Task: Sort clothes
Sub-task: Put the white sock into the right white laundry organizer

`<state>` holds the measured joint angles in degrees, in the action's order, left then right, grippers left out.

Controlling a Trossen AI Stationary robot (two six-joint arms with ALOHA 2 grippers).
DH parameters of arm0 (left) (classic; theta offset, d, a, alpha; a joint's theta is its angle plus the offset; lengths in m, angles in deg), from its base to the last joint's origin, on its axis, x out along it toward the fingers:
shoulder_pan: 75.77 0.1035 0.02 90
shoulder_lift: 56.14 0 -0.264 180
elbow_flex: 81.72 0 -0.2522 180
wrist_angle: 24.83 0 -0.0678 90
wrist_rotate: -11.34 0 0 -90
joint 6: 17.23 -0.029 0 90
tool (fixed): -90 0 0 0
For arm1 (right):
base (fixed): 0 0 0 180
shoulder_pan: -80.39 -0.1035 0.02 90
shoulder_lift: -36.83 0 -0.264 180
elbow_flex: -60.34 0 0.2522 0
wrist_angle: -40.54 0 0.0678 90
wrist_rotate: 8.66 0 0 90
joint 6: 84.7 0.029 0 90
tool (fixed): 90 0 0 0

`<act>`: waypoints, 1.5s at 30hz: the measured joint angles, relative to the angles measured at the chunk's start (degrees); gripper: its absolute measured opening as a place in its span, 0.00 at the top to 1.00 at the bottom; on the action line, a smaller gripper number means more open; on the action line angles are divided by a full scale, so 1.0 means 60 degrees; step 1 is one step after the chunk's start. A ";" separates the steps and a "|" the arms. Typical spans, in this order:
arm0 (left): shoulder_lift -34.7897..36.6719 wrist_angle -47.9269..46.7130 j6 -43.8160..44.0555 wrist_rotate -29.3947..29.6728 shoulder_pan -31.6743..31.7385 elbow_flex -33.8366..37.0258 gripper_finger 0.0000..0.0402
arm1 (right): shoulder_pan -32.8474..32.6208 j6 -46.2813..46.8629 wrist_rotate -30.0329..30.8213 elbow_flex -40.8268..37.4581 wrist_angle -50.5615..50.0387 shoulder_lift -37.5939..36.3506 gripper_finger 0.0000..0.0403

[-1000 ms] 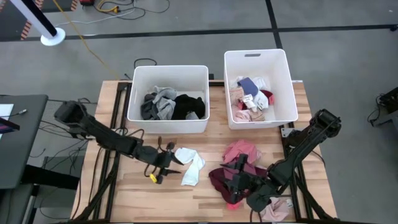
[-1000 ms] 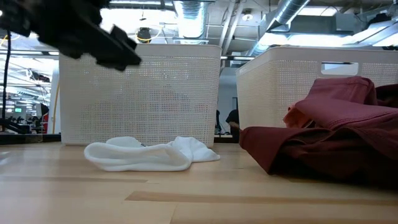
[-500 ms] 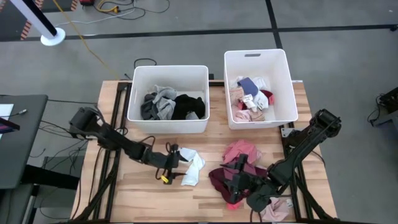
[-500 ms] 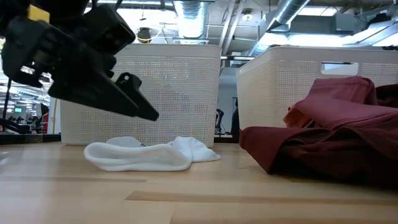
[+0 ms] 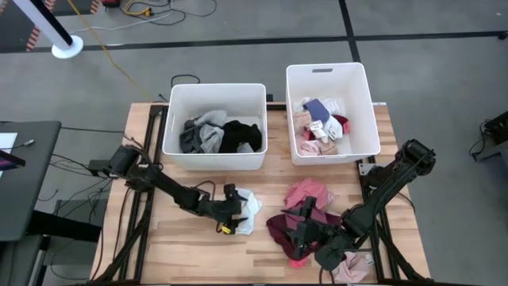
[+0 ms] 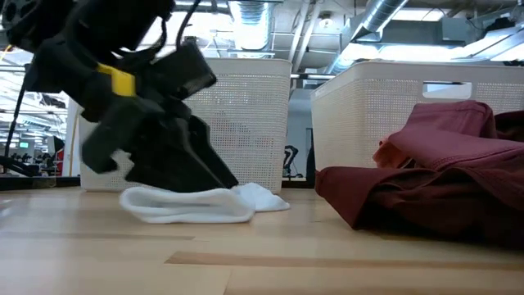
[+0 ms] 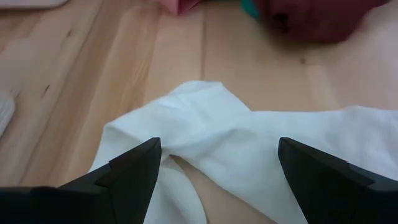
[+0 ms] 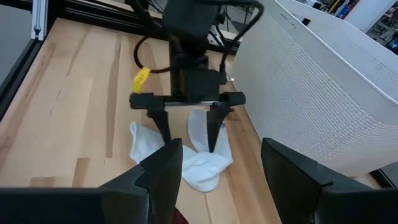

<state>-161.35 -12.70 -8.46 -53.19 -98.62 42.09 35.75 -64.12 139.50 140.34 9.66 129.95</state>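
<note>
The left claw (image 5: pixel 235 216) stands wide open astride the white garment (image 5: pixel 248 208) at the bench's (image 5: pixel 159 238) six o'clock, gripping nothing. The right claw (image 5: pixel 305 230), open and empty, rests over maroon clothes (image 5: pixel 279 226) at four o'clock.

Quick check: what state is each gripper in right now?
Left gripper: open, fingers straddling the white garment, not yet closed.
Right gripper: open, holding nothing, over the maroon garment.

White sock (image 5: pixel 248 211) – maroon garment (image 5: pixel 284 229) – pale perforated bins (image 6: pixel 246 106)
</note>
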 joint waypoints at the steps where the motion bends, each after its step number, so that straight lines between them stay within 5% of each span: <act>1: -0.0003 -0.0190 0.0050 0.0011 0.0029 -0.0088 0.20 | 0.0000 0.0004 -0.0005 0.0000 0.0003 0.0000 0.42; 10: 0.0020 -0.1174 0.0828 -0.1140 0.0454 -0.0365 0.33 | 0.0000 0.0011 -0.0034 -0.0004 -0.0001 0.0000 0.42; 23: 0.0017 -0.1032 0.0060 -0.1732 0.0406 -0.0358 0.96 | 0.0018 0.0011 -0.0034 -0.0004 0.0072 0.0000 0.42; 45: 0.2743 0.0078 -0.2788 -0.1497 0.0343 -0.0343 1.00 | 0.0899 -0.2362 -0.0742 -0.0011 0.3032 0.1261 0.42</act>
<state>-144.89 -12.23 -25.18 -62.17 -96.56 40.03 41.14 -78.29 135.05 140.27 27.85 137.52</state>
